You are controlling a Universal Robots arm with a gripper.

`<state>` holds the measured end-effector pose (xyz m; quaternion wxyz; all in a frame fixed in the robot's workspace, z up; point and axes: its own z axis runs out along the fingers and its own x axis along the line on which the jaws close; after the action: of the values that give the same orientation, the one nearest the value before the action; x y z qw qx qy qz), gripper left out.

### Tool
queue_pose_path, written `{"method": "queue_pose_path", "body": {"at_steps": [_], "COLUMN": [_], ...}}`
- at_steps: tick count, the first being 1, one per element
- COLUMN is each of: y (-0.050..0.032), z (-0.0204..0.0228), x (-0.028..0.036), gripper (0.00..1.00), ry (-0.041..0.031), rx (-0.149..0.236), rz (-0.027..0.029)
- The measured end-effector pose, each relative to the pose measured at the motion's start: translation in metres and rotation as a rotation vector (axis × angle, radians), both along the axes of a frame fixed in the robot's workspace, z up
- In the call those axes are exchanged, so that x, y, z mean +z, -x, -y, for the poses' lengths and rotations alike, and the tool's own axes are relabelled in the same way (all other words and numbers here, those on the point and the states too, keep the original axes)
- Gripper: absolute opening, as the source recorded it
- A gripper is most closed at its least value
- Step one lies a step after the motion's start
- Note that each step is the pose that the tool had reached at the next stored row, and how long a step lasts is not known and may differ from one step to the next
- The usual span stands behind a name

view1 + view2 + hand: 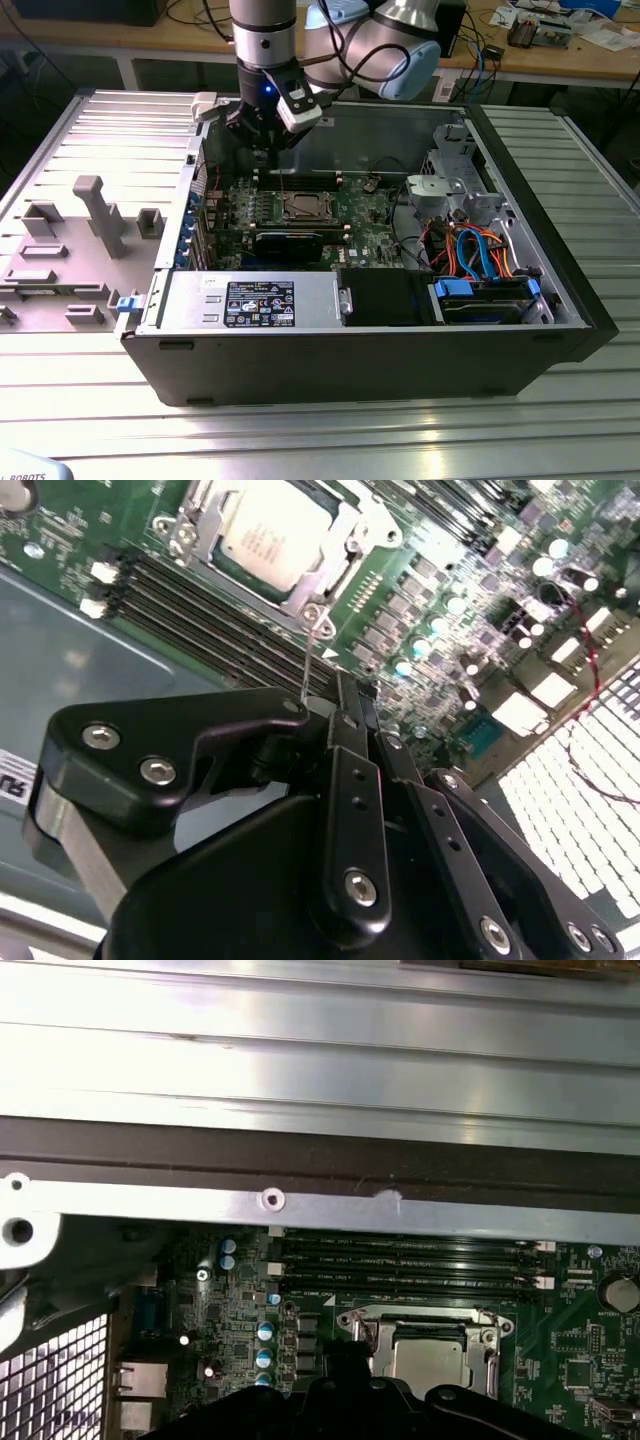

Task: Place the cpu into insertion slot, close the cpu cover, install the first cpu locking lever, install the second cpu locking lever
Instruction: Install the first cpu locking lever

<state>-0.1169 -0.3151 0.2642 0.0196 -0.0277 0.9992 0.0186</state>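
The cpu [268,532] lies in its socket on the green motherboard [470,540], silver top up; it also shows in the first wrist view [430,1358] and the exterior view [303,207]. The cpu cover [338,542] lies flat around it as a silver frame. A thin wire locking lever [311,655] rises from the socket's corner to my gripper [345,692], and its upper end is hidden behind the black fingers. The fingers are pressed together, shut. In the exterior view my gripper [262,150] hangs above the board, just behind the socket towards the exterior view's left.
The open computer case's back wall [300,1150] runs close behind my gripper. Memory slots [400,1260] lie between that wall and the socket. A black card [288,243] and a power supply [250,303] lie in front, drive bays and cables [480,260] at the exterior view's right.
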Motion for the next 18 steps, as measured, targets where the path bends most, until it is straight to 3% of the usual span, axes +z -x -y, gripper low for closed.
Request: {"method": "queue_pose_path", "body": {"at_steps": [6, 18], "y": [-0.0191, -0.0214], "z": [0.0, 0.0], "x": [-0.0037, -0.0048], "gripper": [0.11, 0.11], "ry": [-0.0001, 0.0], "rx": [0.0, 0.0], "rz": [0.0025, 0.0025]}}
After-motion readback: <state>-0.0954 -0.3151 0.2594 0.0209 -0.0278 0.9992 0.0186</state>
